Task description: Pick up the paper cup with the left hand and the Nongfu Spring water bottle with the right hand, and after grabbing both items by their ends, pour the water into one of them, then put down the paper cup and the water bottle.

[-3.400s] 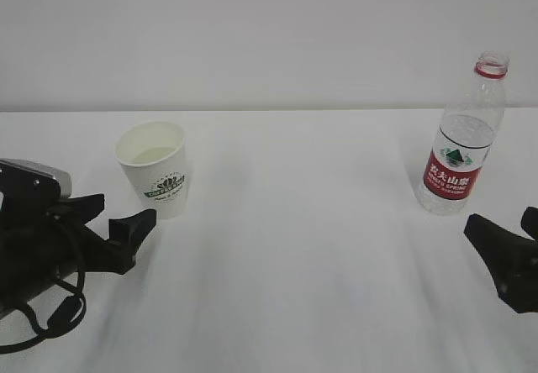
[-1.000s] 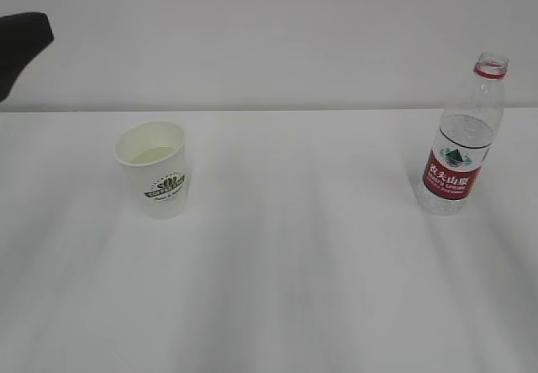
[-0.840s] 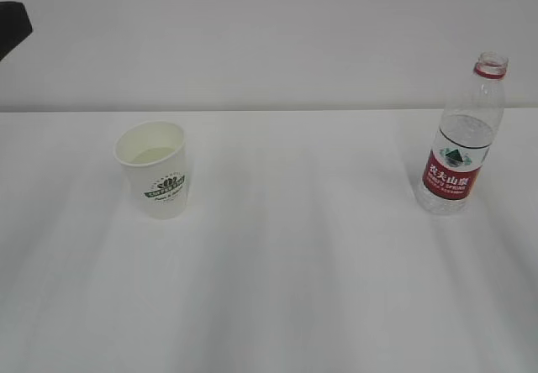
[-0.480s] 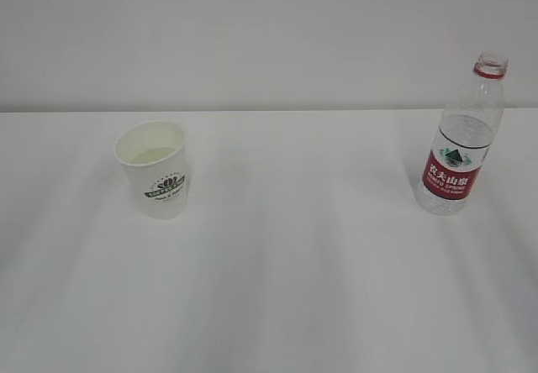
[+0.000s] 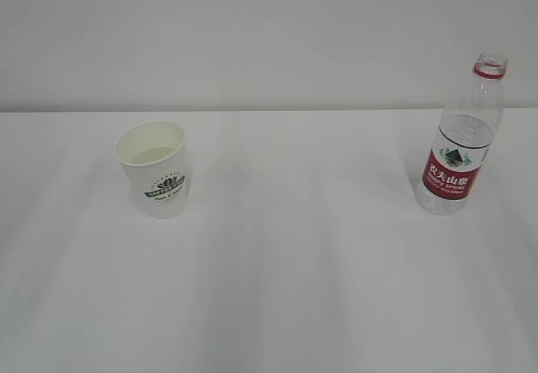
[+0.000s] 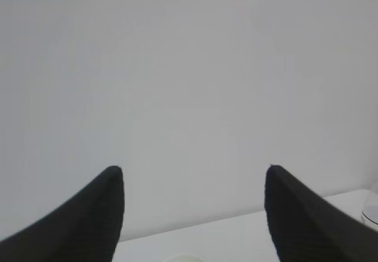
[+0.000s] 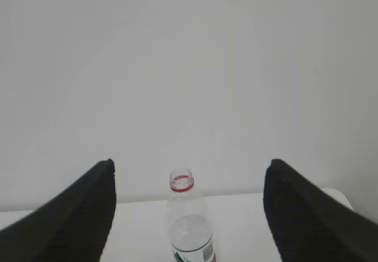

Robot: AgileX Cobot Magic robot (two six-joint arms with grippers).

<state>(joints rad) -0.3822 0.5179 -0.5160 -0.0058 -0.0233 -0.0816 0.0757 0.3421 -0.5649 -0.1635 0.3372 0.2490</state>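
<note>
**Both hands gone from the outside view; cup and bottle stand alone**

Both hands have left the exterior view since the earliest frame, where the left one sat low beside the cup and the right one low near the bottle; a dark corner at the upper left edge a second ago has gone too. Neither the cup nor the bottle has shifted.

On the left of the white tabletop stands the paper cup, upright, its mouth open and its green logo facing the camera. Its inside is pale; a faint level shows near the bottom, though whether that is water cannot be told for certain. Well apart from it, on the right, the Nongfu Spring water bottle stands upright and uncapped, red ring at the neck, red label round the lower body. The clear body above the label looks empty.

From the left wrist camera, the left hand is released, its two dark fingers spread wide with nothing between them but the pale wall. A sliver of a white rim shows at the very bottom edge, too little to name.

From the right wrist camera, the right hand is likewise released, its fingers wide apart and grasping nothing. The bottle appears between them but farther off, standing on the tabletop and untouched, only its neck and upper body in view.
</note>
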